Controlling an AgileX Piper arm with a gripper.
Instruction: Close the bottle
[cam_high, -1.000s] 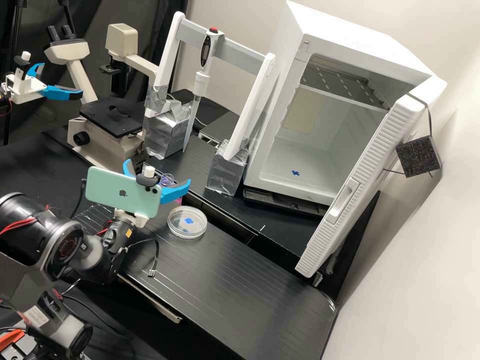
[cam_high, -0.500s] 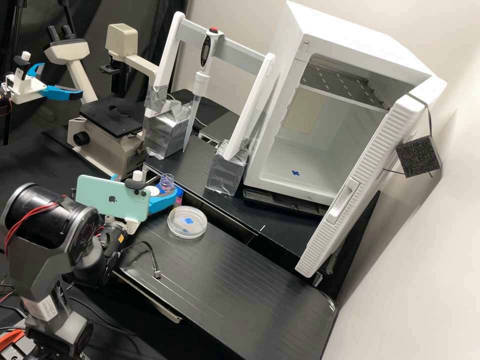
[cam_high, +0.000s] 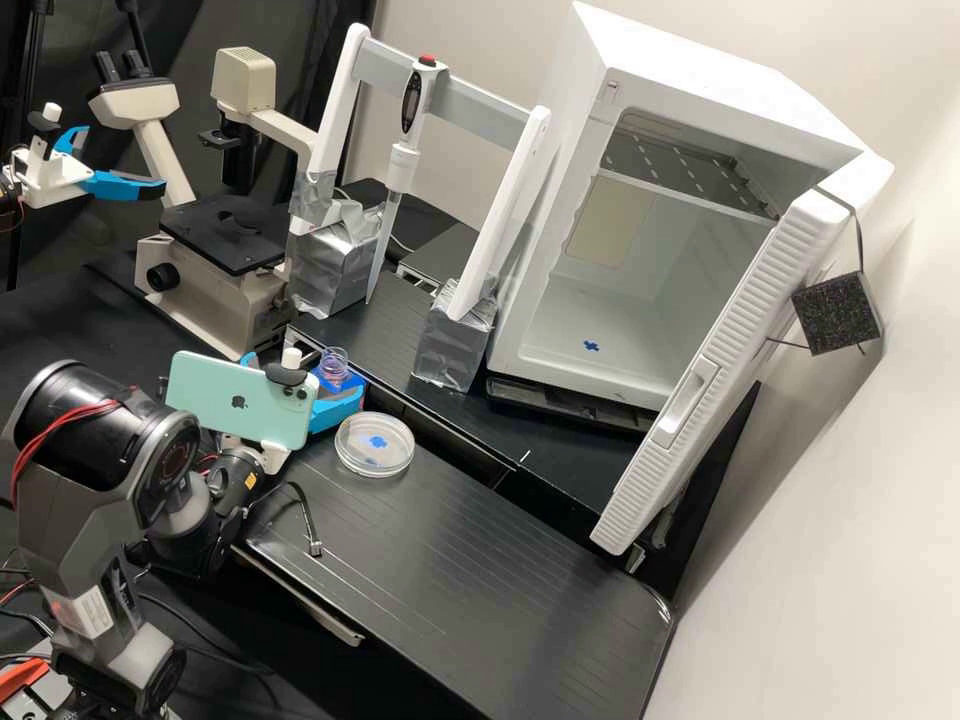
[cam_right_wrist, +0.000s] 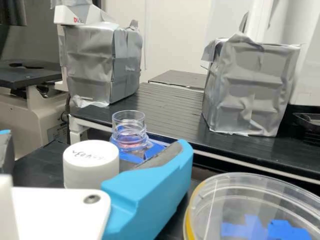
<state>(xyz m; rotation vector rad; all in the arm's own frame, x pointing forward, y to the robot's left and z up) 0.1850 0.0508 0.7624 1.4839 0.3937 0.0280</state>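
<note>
In the high view the gripper (cam_high: 305, 372) is low at the bench's left part, beside the clear bottle (cam_high: 334, 366). The wrist view shows the gripper (cam_right_wrist: 95, 142) open, one blue finger well clear of the other at the view's edge. Between them is the round white cap (cam_right_wrist: 91, 162), upright with handwriting on top; whether a finger touches it I cannot tell. Just beyond the cap, the bottle (cam_right_wrist: 129, 125) has an uncovered, threaded neck, with blue around its lower part. The near finger hides part of its base.
A clear round dish (cam_high: 374, 444) lies close by the gripper, on the black board (cam_high: 470, 560). Behind stand silver-wrapped blocks (cam_high: 335, 265) of the pipette stand, a microscope (cam_high: 215, 290) and a white cabinet (cam_high: 570, 330) with its door ajar. A phone (cam_high: 240, 398) rides on the arm.
Over the last second the gripper has come down beside the bottle. It first shifted left in the high view, then a little back to the right. The bottle and dish have stayed put.
</note>
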